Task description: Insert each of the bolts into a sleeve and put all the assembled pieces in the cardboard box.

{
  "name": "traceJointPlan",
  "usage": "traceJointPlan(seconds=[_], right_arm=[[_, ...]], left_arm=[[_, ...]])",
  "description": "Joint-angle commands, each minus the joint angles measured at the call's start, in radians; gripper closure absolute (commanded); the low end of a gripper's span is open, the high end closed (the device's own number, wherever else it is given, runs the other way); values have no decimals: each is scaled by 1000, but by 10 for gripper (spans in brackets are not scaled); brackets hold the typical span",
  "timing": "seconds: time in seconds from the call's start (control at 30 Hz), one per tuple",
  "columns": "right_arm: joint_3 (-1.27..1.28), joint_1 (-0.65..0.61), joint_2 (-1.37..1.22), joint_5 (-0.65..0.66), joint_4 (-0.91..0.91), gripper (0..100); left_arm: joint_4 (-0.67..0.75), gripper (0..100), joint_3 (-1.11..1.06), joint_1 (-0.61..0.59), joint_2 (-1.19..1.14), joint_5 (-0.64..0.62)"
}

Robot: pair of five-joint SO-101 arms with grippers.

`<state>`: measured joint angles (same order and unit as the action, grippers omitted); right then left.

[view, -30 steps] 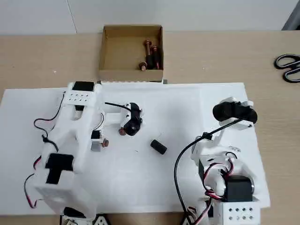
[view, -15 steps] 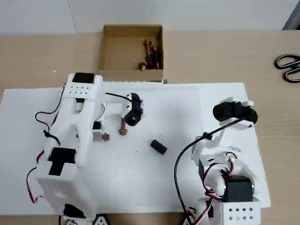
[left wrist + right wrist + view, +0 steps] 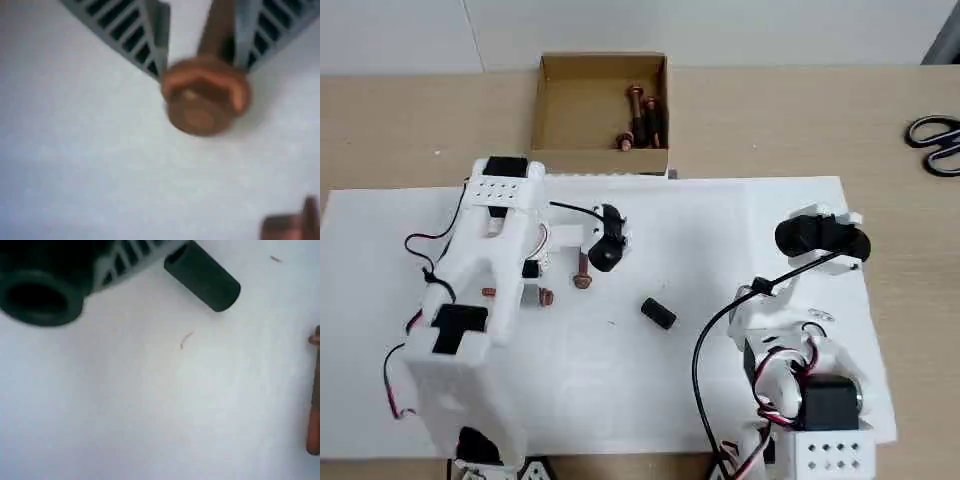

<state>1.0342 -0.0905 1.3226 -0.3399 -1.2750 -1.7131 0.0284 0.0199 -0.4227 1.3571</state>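
- A white sheet [image 3: 720, 400] covers most of a light wooden table [image 3: 420, 120].
- A copper hex-head bolt [image 3: 582, 274] is at the middle-left of the sheet. The left gripper [image 3: 202, 67] has its grey ribbed jaws open around the shank. The head pokes out past the jaw tips, close to the sheet; whether it touches I cannot tell.
- In the high view the bolt's long axis runs roughly from the box side toward the arm bases, head toward the bases.
- A short black loose sleeve [image 3: 658, 313] lies slantwise on the sheet, near the bolt, to its right and a little toward the bases. The left arm is plainly the nearer one.
- A second copper bolt [image 3: 545, 297] lies just beside the left arm.
- The right gripper [image 3: 810, 238], well apart on the right, appears clamped on a black hollow sleeve [image 3: 37, 295]. Mating would probably mean turning the shank toward that bore.
- The brown cardboard box [image 3: 535, 110] beyond the sheet already holds finished pieces [image 3: 640, 120].
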Motion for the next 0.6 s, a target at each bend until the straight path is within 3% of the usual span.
traceJointPlan(seconds=[0.0,0.2,0.33,0.43,0.57], right_arm=[[-9,1,10,5,25,995],[-9,1,10,5,25,995],[-9,1,10,5,25,995],[-9,1,10,5,25,995],[-12,1,10,5,25,995]], left_arm=[[41,907,30,0,-21,310],[44,914,30,-3,-74,307],[20,996,30,3,-75,307],[3,994,30,6,-71,307],[-14,995,58,15,-66,238]])
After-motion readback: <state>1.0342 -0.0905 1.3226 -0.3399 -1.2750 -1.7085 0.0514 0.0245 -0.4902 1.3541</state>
